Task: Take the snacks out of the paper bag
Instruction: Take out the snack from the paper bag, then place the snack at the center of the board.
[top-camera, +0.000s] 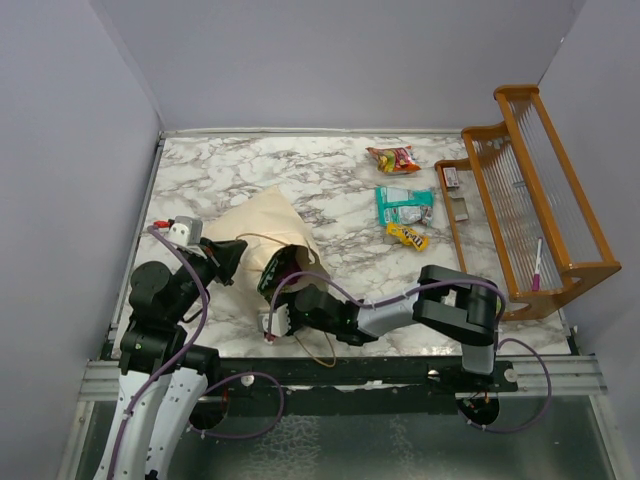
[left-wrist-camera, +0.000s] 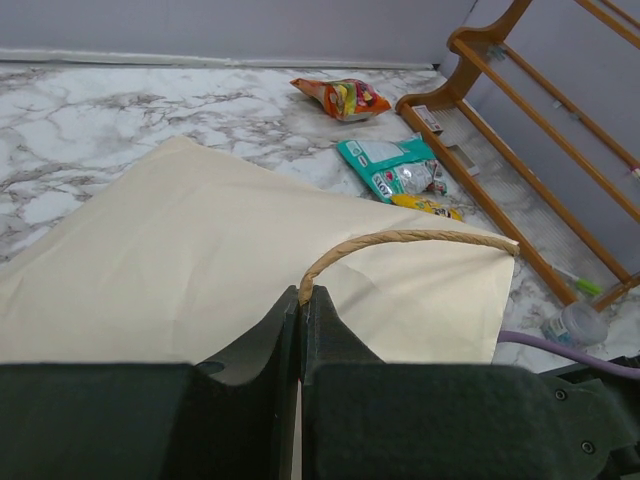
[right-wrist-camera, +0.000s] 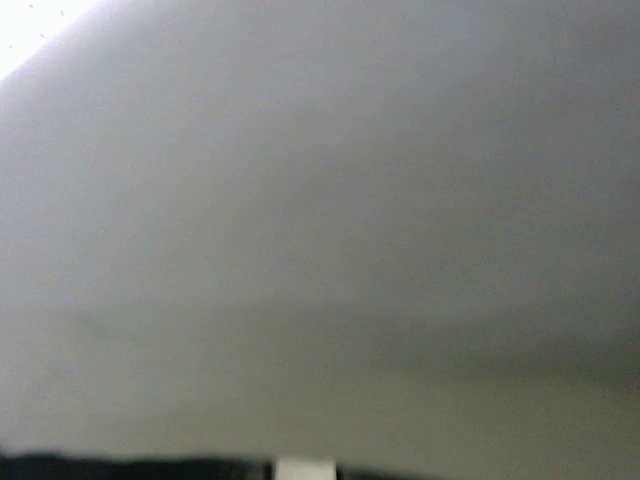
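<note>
Paper bag: one (top-camera: 262, 222).
Loop handles on it: two, one (left-wrist-camera: 400, 240) and another (top-camera: 322, 350).
Snack packets out on the desk (top-camera: 230, 165): three.
- red-orange candy pack: one (top-camera: 393, 158)
- teal packet: one (top-camera: 404, 204)
- yellow M&M's: one (top-camera: 408, 236)

Snacks inside the bag: cannot be counted, the inside is hidden.
Wooden rack: one (top-camera: 530, 190).
Pens on the rack: two visible (top-camera: 538, 262).
Small flat grey pieces beside the rack: two (top-camera: 452, 178) (top-camera: 460, 207).
Arms: two, left arm (top-camera: 160, 300) and right arm (top-camera: 450, 305).
Grippers: two, left gripper (left-wrist-camera: 300, 305) and right gripper (top-camera: 280, 285).
</note>
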